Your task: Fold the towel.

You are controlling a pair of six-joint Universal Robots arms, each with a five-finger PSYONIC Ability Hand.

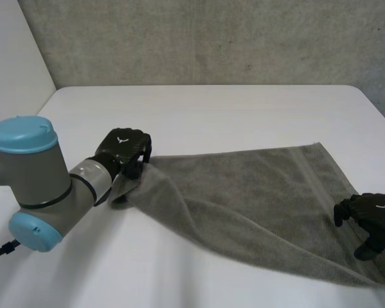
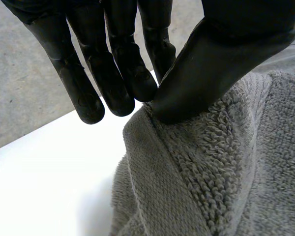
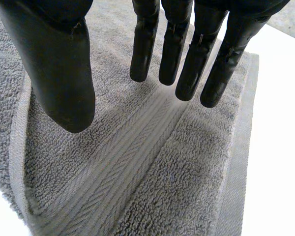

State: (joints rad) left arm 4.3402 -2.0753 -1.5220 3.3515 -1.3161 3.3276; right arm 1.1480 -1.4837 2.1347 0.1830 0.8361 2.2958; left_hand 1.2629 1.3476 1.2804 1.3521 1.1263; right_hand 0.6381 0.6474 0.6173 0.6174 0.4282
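Note:
A grey towel [image 1: 256, 205] lies spread across the right half of the white table [image 1: 212, 115]. My left hand [image 1: 123, 151] pinches the towel's left corner between thumb and fingers and holds it raised, so the cloth hangs from it. In the left wrist view the thumb [image 2: 206, 73] presses the towel [image 2: 211, 177] edge against the fingers [image 2: 118, 73]. My right hand [image 1: 371, 221] hovers over the towel's right end near its woven border. In the right wrist view its fingers [image 3: 187, 54] and thumb [image 3: 59, 73] stand apart above the towel [image 3: 128, 172], holding nothing.
A grey concrete wall [image 1: 212, 38] rises behind the table's far edge. My left arm [image 1: 32, 186] reaches in near the table's front left. Bare table surface lies beyond the towel and in front of it.

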